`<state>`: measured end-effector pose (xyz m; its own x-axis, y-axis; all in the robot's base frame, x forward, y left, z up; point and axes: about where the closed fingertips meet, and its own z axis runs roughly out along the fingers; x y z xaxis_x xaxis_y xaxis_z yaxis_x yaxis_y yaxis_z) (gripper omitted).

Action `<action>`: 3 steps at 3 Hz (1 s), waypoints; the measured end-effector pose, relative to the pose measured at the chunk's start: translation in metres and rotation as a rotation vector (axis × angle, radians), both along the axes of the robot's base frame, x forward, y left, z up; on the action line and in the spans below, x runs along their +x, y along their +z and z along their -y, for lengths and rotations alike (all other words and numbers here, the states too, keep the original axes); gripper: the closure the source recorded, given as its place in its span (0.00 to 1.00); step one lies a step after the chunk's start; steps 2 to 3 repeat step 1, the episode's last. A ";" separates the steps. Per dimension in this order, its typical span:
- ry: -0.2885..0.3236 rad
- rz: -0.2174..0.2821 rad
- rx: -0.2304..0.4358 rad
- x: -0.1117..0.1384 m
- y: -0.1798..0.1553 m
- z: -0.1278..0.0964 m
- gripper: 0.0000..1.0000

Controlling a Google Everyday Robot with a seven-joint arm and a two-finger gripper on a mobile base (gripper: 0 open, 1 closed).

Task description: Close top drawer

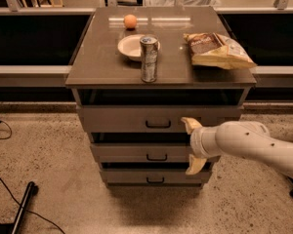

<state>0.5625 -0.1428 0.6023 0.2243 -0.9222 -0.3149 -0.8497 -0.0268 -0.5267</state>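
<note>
Gripper (192,145): one, hanging wide open before the cabinet's (102,67) right half, gripping nothing; its upper fingertip (189,124) is just in front of the top drawer (122,119), right of the handle (157,125).
Drawers: three; the top one is sitting just under the cabinet top, with a dark gap above it.
Can (149,58): one, standing upright.
Bowl (129,47): one, sitting just behind the can.
Chip bag (217,50): one, lying at the right.
Orange ball (130,21): one, resting farthest back.

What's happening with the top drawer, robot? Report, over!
Gripper open, upper finger just off top drawer front, right of handle. Drawer sticking out partly. No blocker seen; can, bowl, chips sit on cabinet top.
</note>
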 end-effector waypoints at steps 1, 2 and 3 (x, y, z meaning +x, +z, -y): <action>0.057 0.003 -0.018 -0.034 0.010 -0.013 0.00; 0.057 0.003 -0.018 -0.034 0.010 -0.013 0.00; 0.057 0.003 -0.018 -0.034 0.010 -0.013 0.00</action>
